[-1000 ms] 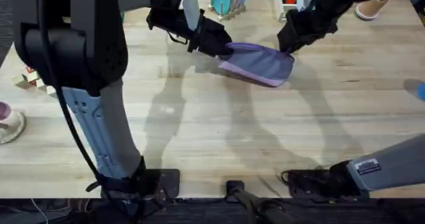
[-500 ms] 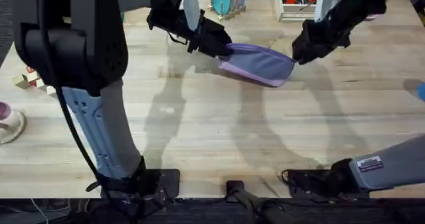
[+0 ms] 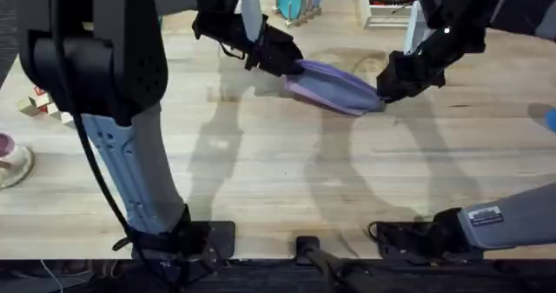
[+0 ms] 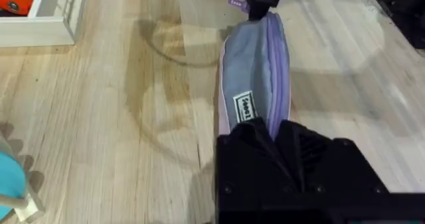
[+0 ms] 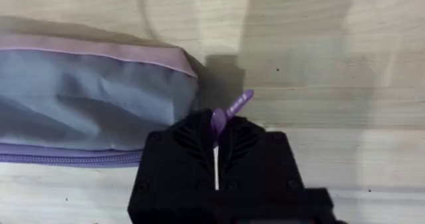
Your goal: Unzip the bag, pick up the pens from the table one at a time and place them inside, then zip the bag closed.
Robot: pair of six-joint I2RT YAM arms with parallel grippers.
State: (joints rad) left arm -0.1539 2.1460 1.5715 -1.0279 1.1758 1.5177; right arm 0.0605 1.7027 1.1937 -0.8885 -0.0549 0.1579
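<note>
The left gripper (image 3: 282, 56), black and two-fingered, is pinched on the left end of the small oblong lavender-purple fabric pouch (image 3: 333, 86) with a greyish side panel, which is held over the far middle of the light wooden plank table (image 3: 261, 163). At the pouch's right end the black right gripper (image 3: 388, 86) has its fingers pressed together on the small purple zipper pull tab (image 5: 228, 112). Further right, at the table's far edge, stands a white rack (image 3: 387, 6).

arms: black joints, grey links | cables: black | end effector ribbed black
</note>
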